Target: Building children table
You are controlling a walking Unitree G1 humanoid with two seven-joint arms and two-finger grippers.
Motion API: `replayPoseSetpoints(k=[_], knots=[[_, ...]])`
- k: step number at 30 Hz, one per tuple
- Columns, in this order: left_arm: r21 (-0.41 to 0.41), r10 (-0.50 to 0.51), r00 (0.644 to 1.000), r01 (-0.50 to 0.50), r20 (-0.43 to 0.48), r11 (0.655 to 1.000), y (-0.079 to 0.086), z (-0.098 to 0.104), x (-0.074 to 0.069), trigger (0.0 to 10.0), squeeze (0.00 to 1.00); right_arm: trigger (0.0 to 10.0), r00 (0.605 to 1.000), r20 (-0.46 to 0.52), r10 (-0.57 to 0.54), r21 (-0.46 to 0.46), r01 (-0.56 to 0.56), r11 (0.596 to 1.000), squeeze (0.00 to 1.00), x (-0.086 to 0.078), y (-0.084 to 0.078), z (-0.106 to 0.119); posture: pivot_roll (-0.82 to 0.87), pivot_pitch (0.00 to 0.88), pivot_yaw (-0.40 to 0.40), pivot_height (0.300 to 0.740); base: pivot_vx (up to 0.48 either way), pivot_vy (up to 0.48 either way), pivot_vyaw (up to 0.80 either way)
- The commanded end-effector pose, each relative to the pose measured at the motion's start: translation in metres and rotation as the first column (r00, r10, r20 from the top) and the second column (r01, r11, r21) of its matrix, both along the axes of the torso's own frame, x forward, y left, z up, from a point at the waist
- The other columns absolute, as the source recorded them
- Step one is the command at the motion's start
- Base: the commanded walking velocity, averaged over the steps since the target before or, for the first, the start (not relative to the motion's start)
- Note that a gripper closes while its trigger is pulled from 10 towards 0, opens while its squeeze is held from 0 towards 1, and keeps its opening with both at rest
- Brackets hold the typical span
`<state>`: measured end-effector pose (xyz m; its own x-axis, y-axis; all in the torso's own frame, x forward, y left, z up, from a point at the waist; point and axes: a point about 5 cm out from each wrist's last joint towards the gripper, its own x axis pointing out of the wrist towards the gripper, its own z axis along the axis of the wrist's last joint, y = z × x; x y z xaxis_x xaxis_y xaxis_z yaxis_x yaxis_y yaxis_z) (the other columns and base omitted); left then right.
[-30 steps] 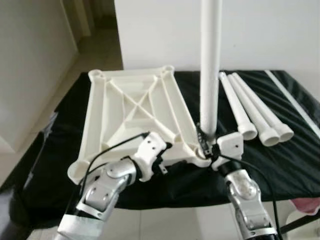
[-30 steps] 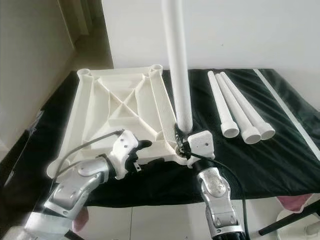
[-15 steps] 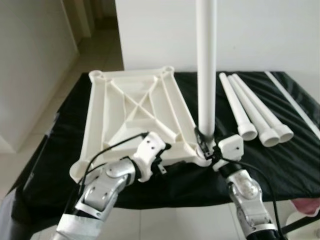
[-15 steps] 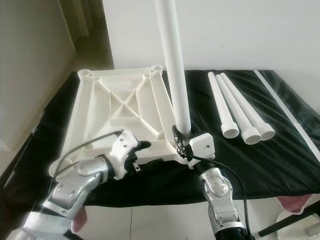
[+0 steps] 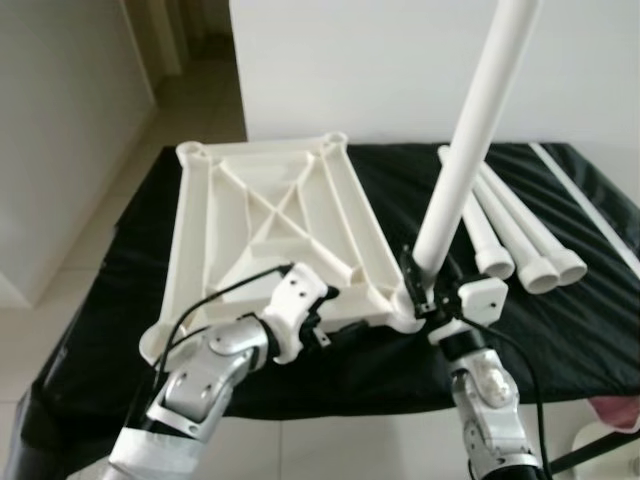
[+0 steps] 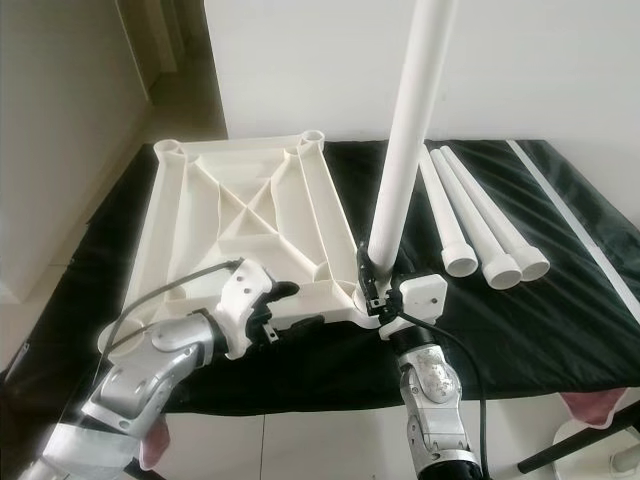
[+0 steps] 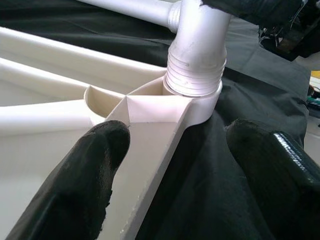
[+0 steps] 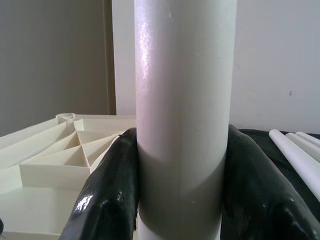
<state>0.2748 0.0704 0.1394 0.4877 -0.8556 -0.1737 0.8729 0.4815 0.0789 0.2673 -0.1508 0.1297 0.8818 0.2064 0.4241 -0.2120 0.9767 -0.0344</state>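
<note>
Bench [image 5: 560, 330], covered in black cloth, carries everything. White tabletop [image 5: 270, 220] lies upside down on it, ribbed underside up, a round socket at each corner.

Leg [image 5: 470, 150], long white tube, has its threaded lower end sitting in the near corner socket [image 7: 197, 102] on the robot's right. Leg tilted, top leaning toward the robot's right; how deep the thread sits cannot be judged from the wrist view.

Three spare legs [image 5: 510, 225] lie side by side on the cloth just right of the tabletop, flared ends toward the robot.

Right hand [image 5: 428, 285] clamped on the tilted leg low down, just above the socket; one black finger [image 8: 107, 190] on each side of the tube.

Left hand [image 5: 325, 318] at the tabletop's near edge, fingers spread wide, holding nothing; one finger [image 7: 75, 185] over the rib, the other over the cloth.
</note>
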Motion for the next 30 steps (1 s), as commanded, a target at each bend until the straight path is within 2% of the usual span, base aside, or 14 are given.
replayPoseSetpoints(k=[1,3,5,6,11,17,20,23,28,30], knots=[[0.004,-0.047,0.999,0.047,0.004,0.999,0.001,0.005,0.0,10.0,0.0,10.0,0.997,-0.074,-0.024,0.005,0.025,1.0,0.0,-0.004,-0.005,-0.016,0.08,0.0,0.009,0.74,0.0,0.0,0.0],[0.004,-0.045,0.999,0.045,0.002,0.999,0.002,0.005,0.0,10.0,0.0,10.0,0.997,-0.069,-0.017,-0.041,0.014,0.999,0.0,-0.006,-0.004,-0.017,0.07,0.0,0.015,0.74,0.0,0.0,0.0],[0.006,-0.046,0.999,0.046,0.0,0.999,0.003,0.005,0.001,10.0,0.0,10.0,0.998,-0.069,0.008,-0.143,-0.018,0.99,0.0,-0.009,-0.001,-0.022,0.07,0.0,0.02,0.74,0.0,0.0,0.0],[0.007,-0.045,0.999,0.045,-0.001,0.999,0.003,0.006,0.001,10.0,0.0,10.0,0.997,-0.076,0.011,-0.154,-0.023,0.988,0.0,-0.009,-0.001,-0.023,0.07,0.0,0.02,0.74,0.0,0.0,0.0],[0.012,-0.048,0.999,0.048,-0.003,0.999,0.004,0.005,0.002,10.0,0.0,10.0,0.995,-0.102,0.01,-0.102,-0.02,0.995,0.0,-0.008,-0.001,-0.026,0.07,0.0,0.022,0.74,0.0,0.0,0.0],[0.013,-0.043,0.999,0.043,-0.002,0.999,0.004,0.007,0.003,10.0,0.0,10.0,0.982,-0.183,0.04,0.015,-0.038,0.999,0.0,-0.007,-0.002,-0.033,0.07,0.0,0.021,0.74,0.0,0.0,0.0],[0.012,-0.042,0.999,0.042,-0.003,0.999,0.004,0.007,0.003,10.0,0.0,10.0,0.979,-0.197,0.043,0.029,-0.038,0.999,0.0,-0.006,-0.003,-0.034,0.07,0.0,0.021,0.74,0.0,0.0,0.0],[0.01,-0.04,0.999,0.04,-0.004,0.999,0.005,0.007,0.003,10.0,0.0,10.0,0.967,-0.253,0.041,0.089,-0.019,0.996,0.0,-0.006,-0.004,-0.039,0.07,0.0,0.019,0.74,0.0,0.0,0.0],[0.008,-0.039,0.999,0.039,-0.005,0.999,0.005,0.007,0.003,10.0,0.0,10.0,0.958,-0.281,0.056,0.094,-0.031,0.995,0.0,-0.005,-0.003,-0.042,0.07,0.0,0.019,0.74,0.0,0.0,0.0],[0.008,-0.037,0.999,0.037,-0.005,0.999,0.005,0.007,0.002,10.0,0.0,10.0,0.941,-0.334,0.054,0.104,-0.02,0.994,0.0,-0.003,-0.002,-0.046,0.07,0.0,0.017,0.74,0.0,0.0,0.0]])
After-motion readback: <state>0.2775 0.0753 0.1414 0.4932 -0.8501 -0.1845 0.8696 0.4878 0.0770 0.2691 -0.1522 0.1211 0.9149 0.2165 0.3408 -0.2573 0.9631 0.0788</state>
